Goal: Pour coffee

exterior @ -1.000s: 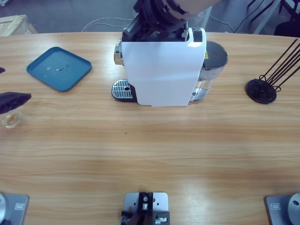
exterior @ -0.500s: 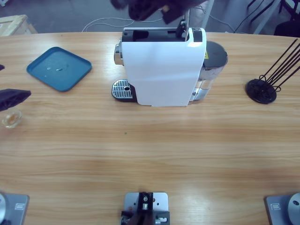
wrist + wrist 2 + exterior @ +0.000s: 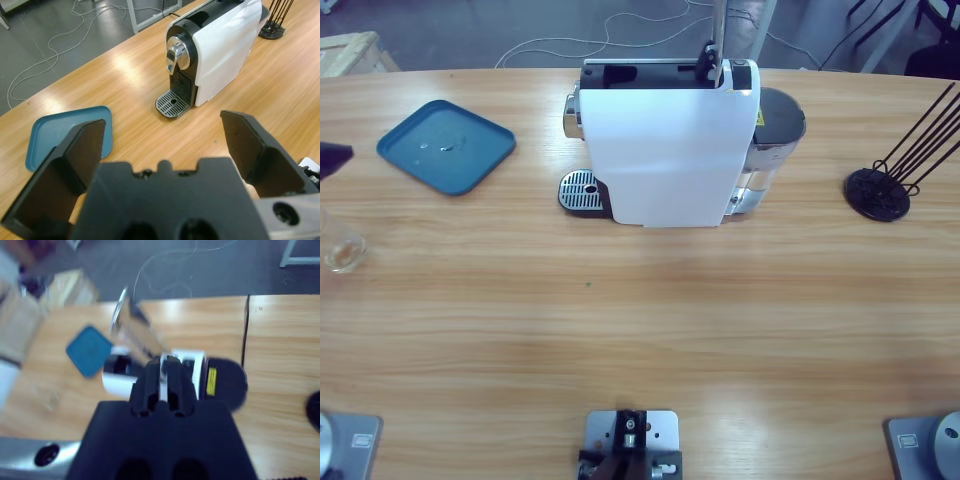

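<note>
- The left gripper [image 3: 165, 150] is seen in the left wrist view with its two black jaws spread wide apart and nothing between them.
- In the high view only a dark tip of the left gripper [image 3: 332, 157] is seen at the left edge, well apart from the glass.
- A clear glass tumbler [image 3: 340, 248] is stood on the wooden table [image 3: 650, 330] near the left edge, below the blue tray [image 3: 447, 146].
- The tumbler [image 3: 336, 260] is seen empty; it is not held by either gripper.
- The blue tray is laid flat at the table's upper left, empty apart from small droplets or specks.
- The white coffee machine [image 3: 665, 140] is stood at the upper middle, with its lid lever [image 3: 715, 40] raised upright and the capsule slot open on top.
- The drip grate [image 3: 580, 188] is seen at the machine's lower left, with nothing on it.
- A dark water tank [image 3: 775, 125] is attached at the machine's right side.
- A black wire rack [image 3: 885, 185] is stood near the right edge.
- The right gripper [image 3: 161, 385] is seen in the right wrist view with its jaws pressed together, holding nothing, looking down on the machine from above.
- The right gripper is not seen in the high view.
</note>
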`<action>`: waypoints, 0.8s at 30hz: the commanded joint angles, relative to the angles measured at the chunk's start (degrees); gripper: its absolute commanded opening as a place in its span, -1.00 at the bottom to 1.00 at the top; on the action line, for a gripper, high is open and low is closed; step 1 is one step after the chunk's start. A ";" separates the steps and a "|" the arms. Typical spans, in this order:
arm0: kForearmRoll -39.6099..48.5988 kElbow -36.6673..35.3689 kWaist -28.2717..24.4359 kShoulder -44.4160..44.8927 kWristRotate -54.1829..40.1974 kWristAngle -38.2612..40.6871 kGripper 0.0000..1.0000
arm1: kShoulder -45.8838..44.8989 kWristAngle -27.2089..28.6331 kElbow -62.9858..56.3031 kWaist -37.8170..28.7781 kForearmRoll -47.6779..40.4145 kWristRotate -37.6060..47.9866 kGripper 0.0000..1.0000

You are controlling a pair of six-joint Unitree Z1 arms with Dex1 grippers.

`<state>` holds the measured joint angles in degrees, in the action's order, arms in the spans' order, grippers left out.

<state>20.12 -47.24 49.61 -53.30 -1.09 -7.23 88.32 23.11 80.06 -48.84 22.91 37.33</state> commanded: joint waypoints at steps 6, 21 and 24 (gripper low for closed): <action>3.03 -0.31 -0.56 0.07 0.65 1.08 0.97 | 8.08 -6.22 0.73 -1.17 -13.43 6.09 -1.00; 4.66 -3.37 -0.56 -1.16 0.65 0.20 0.97 | 21.11 -13.69 -5.44 -3.52 -25.83 5.54 -1.00; 4.66 -3.44 -0.56 -1.58 0.65 0.20 0.97 | 22.95 -13.85 -6.56 -3.54 -25.72 5.42 -1.00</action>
<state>23.95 -51.12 49.59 -53.29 -1.09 -6.66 102.93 11.64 78.40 -49.68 -2.41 43.46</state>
